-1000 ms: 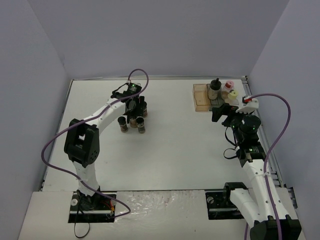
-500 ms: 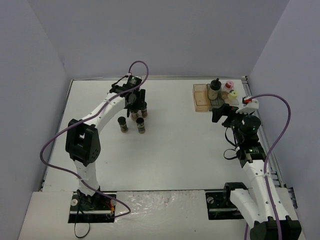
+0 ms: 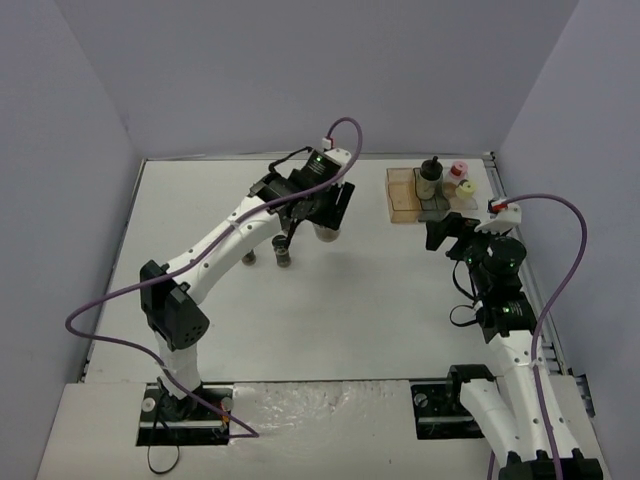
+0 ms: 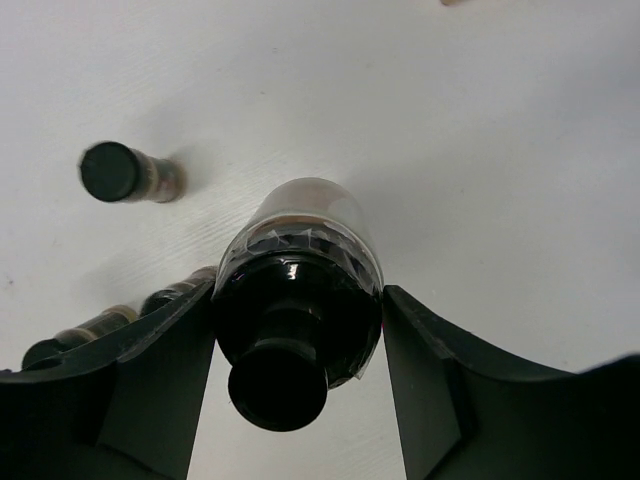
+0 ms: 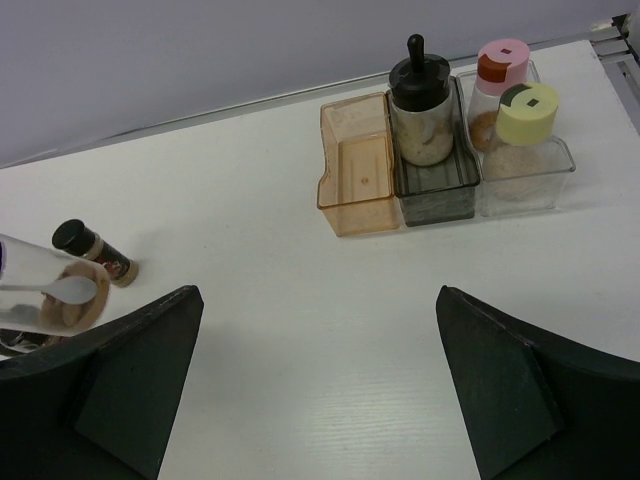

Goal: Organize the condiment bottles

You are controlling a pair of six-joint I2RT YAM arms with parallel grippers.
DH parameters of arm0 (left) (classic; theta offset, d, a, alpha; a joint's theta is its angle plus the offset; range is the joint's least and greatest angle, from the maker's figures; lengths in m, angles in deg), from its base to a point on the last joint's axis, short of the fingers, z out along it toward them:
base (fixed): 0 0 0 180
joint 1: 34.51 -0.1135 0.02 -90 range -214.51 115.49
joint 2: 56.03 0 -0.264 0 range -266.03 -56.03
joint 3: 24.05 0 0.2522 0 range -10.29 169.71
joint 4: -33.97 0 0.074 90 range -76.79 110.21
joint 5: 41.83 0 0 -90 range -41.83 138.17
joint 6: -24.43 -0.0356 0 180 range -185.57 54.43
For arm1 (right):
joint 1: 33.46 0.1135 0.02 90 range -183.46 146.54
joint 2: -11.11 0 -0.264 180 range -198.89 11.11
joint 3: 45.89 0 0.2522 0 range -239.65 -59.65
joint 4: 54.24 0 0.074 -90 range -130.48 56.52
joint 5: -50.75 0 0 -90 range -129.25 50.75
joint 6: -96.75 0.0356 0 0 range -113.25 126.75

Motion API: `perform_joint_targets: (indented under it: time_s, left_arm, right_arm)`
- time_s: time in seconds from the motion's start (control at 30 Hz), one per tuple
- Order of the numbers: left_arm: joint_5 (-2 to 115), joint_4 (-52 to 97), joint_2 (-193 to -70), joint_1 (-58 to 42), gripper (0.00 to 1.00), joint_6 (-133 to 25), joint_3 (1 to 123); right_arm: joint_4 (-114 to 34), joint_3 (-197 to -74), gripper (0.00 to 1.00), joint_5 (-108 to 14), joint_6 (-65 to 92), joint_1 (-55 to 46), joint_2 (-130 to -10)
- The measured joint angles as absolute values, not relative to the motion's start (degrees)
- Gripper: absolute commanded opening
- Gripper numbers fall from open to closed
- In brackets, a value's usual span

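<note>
My left gripper is shut on a black-capped jar and holds it above the table's middle, left of the tray. In the left wrist view the jar's cap sits tight between both fingers. Other black-capped jars stand on the table beneath the left arm; one shows upright in the left wrist view and again in the right wrist view. The tray holds a black-capped jar, a pink-capped jar and a yellow-capped jar. My right gripper is open and empty, just in front of the tray.
The tray's amber compartment has nothing in it. Grey walls enclose the table on the left, back and right. The right arm's cable loops near the right wall.
My left arm has swung right, away from the jar cluster, carrying a black-capped jar toward the tray. The right gripper has barely moved.
</note>
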State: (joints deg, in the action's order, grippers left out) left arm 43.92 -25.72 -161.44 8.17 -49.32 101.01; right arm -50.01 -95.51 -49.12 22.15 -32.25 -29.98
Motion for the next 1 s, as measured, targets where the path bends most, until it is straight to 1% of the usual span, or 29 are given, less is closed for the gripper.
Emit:
perform_joint_targets:
  time_s: [0.13, 0.37, 0.57, 0.67, 0.7, 0.73, 0.83, 0.87, 0.93, 0.97, 1.0]
  left_arm:
    - [44.1, -26.7, -162.6, 11.1, 0.12, -49.4, 101.5]
    - [45.0, -25.5, -169.5, 12.2, 0.12, -49.6, 101.7]
    - [46.0, -22.7, -175.8, 14.0, 0.18, -50.2, 101.5]
    - [46.4, -21.0, -177.0, 14.6, 0.29, -50.4, 100.8]
    - [46.5, -20.5, -177.1, 14.8, 0.33, -50.5, 100.5]
    - [46.5, -20.1, -177.2, 14.9, 0.4, -50.5, 100.2]
    - [46.5, -18.7, -177.2, 15.0, 0.73, -50.6, 99.0]
    - [46.5, -18.0, -177.1, 15.0, 0.81, -50.6, 98.7]
    - [46.4, -16.9, -176.9, 15.0, 0.92, -50.9, 98.0]
    - [46.4, -16.6, -176.8, 15.0, 0.96, -51.0, 97.8]
    - [46.4, -16.6, -176.7, 14.9, 0.97, -51.1, 97.7]
  right_arm:
    - [-48.8, -95.5, 1.0, -49.1, 22.1, -32.2, -28.2]
    - [-47.2, -95.5, 1.0, -49.1, 22.2, -32.2, -26.6]
    - [-46.0, -95.5, 1.0, -49.1, 22.1, -32.2, -26.4]
    - [-45.8, -95.5, 1.0, -49.1, 22.1, -32.2, -26.4]
    - [-45.7, -95.5, 1.0, -49.1, 22.1, -32.2, -26.4]
    - [-45.7, -95.5, 1.0, -49.1, 22.1, -32.2, -26.4]
    - [-45.7, -95.5, 1.0, -49.1, 21.9, -32.2, -26.4]
    - [-45.7, -95.5, 1.0, -49.1, 21.9, -32.2, -26.4]
    - [-45.7, -95.5, 1.0, -49.1, 21.9, -32.2, -26.4]
    - [-45.7, -95.5, 1.0, -49.1, 21.9, -32.2, -26.4]
    - [-45.7, -95.5, 1.0, -49.2, 21.9, -32.2, -26.4]
